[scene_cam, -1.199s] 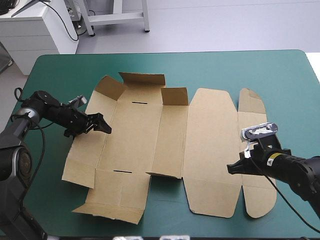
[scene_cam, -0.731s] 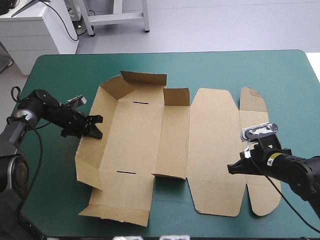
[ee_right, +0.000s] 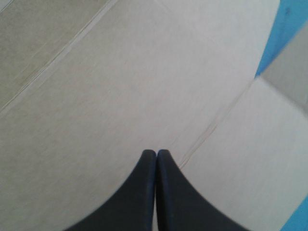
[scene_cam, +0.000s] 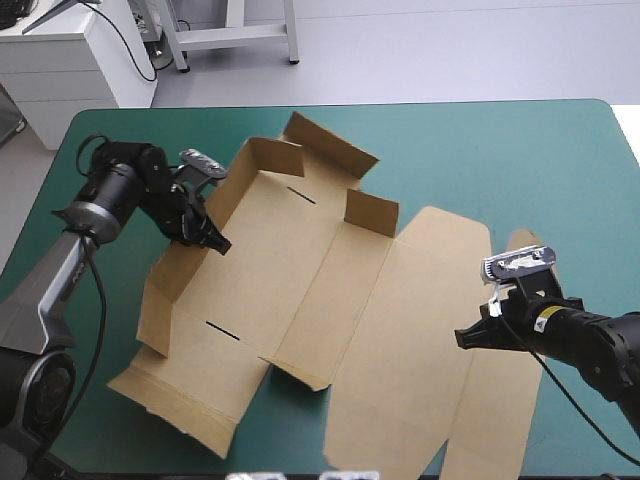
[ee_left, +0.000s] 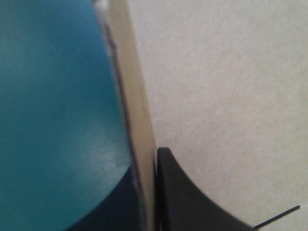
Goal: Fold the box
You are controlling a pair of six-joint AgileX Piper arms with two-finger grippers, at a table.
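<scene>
Vs. just before: the box [scene_cam: 300, 270] has swung round on the teal-green cover [scene_cam: 520, 150]. It was square to the table edges and now lies diagonal, its far-left corner nearer the far edge and its near-right part running off the near edge. The left arm has gone up with it; the right one hasn't budged.

Grip-wise, the left gripper [scene_cam: 212, 240] is pinched nearly closed on the box's left wall. In its wrist view the board edge sits sandwiched btw. the two black fingers [ee_left: 192, 202], with cover on the outer side and the box's inside face on the other. The right gripper [scene_cam: 462, 338] has its tips together in a point w/ nothing btw. them, over the flat right-hand panel; touching or not, can't tell.

The box is brown cut board, mid-table, mostly still flat. Its left wall is raised & tilted. The far-end flaps stand up, and a short flap is upright by the middle fold. Two thin dark slits [scene_cam: 300, 195] show in the base panel.
</scene>
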